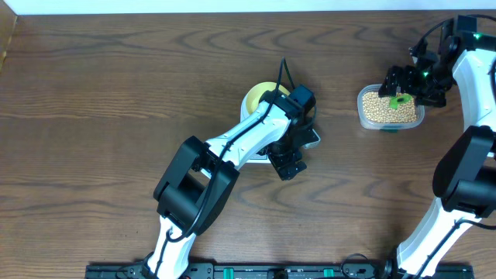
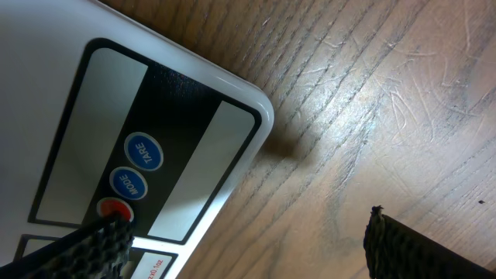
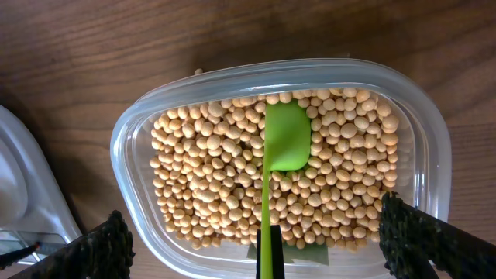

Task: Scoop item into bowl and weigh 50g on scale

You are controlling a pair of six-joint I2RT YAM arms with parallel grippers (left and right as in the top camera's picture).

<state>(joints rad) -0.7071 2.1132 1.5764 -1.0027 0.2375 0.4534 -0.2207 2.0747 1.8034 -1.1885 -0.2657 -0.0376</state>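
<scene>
Left end effector [image 2: 248, 246]: spread wide, empty, above button end of one white scale [image 2: 155, 116]; two blue buttons [image 2: 145, 151], one red button [image 2: 115, 209]. One yellow bowl [image 1: 260, 94] on scale. One clear tub [image 3: 124, 155], many beans [image 3: 209, 178], one green scoop [image 3: 287, 139]. Right end effector [image 3: 271, 246]: spread, straddling scoop handle.

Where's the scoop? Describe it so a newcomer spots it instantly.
On the table's right side sits a clear plastic tub of tan beans. Lying on the beans is the scoop: the only bright green thing there, flat-bladed with a thin handle.
</scene>
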